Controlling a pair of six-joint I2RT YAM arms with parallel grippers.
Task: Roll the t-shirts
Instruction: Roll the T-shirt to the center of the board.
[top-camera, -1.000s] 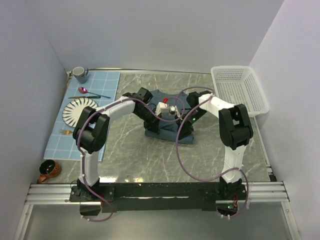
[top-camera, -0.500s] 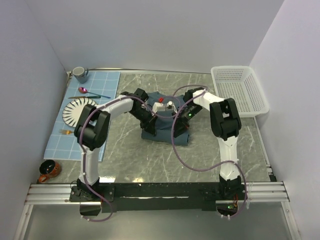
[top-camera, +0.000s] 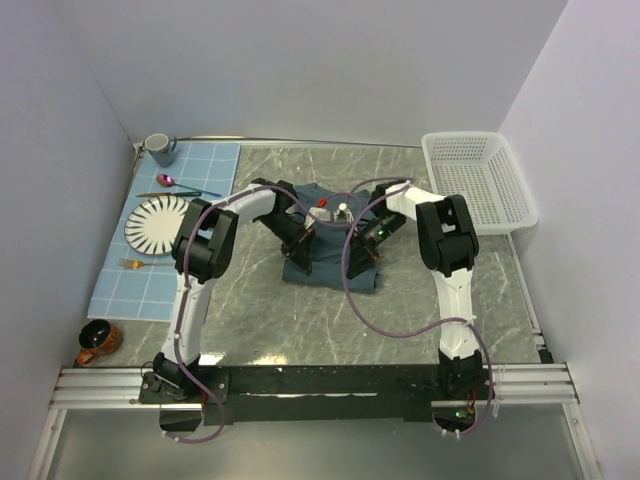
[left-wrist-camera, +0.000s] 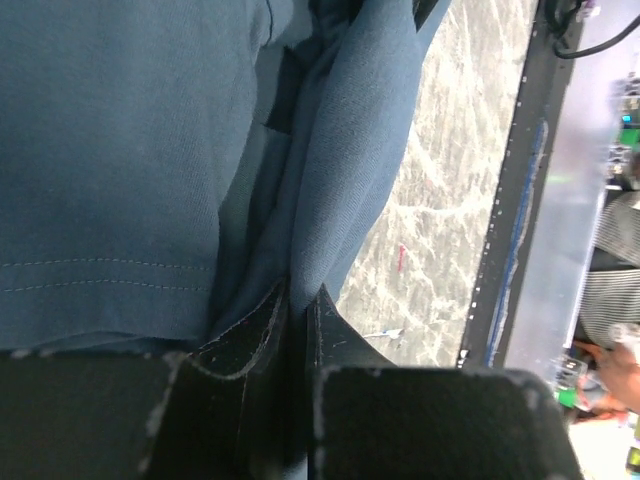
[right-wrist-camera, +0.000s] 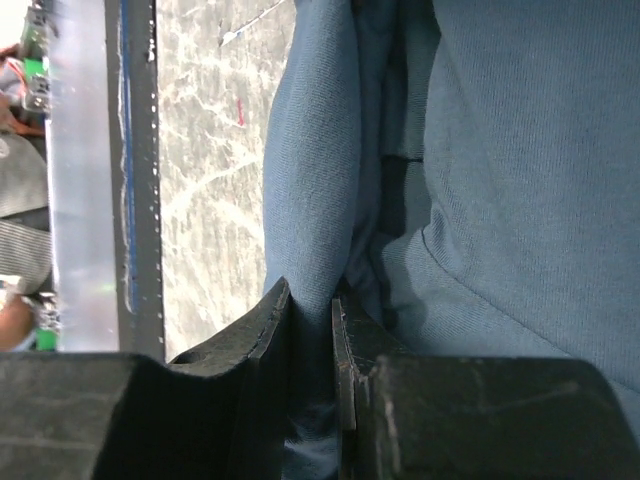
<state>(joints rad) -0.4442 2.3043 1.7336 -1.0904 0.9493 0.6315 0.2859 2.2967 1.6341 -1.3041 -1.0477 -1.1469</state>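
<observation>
The slate-blue t-shirt (top-camera: 330, 268) lies partly rolled in the middle of the marble table. My left gripper (top-camera: 303, 243) is at its left side and my right gripper (top-camera: 366, 243) at its right side. In the left wrist view my gripper (left-wrist-camera: 298, 300) is shut on a fold of the t-shirt (left-wrist-camera: 130, 150). In the right wrist view my gripper (right-wrist-camera: 312, 300) is shut on a thick fold of the t-shirt (right-wrist-camera: 520, 150). The cloth roll runs between both grippers.
A light blue checked placemat (top-camera: 170, 220) lies at the left with a striped plate (top-camera: 160, 220), a spoon (top-camera: 175, 185) and a grey mug (top-camera: 160, 148). A brown cup (top-camera: 98, 340) sits near left. A white basket (top-camera: 478, 180) stands back right.
Both grippers have moved down a little, towards the table, still holding the cloth fold. The shirt bundle has kept about the same size and shape.
</observation>
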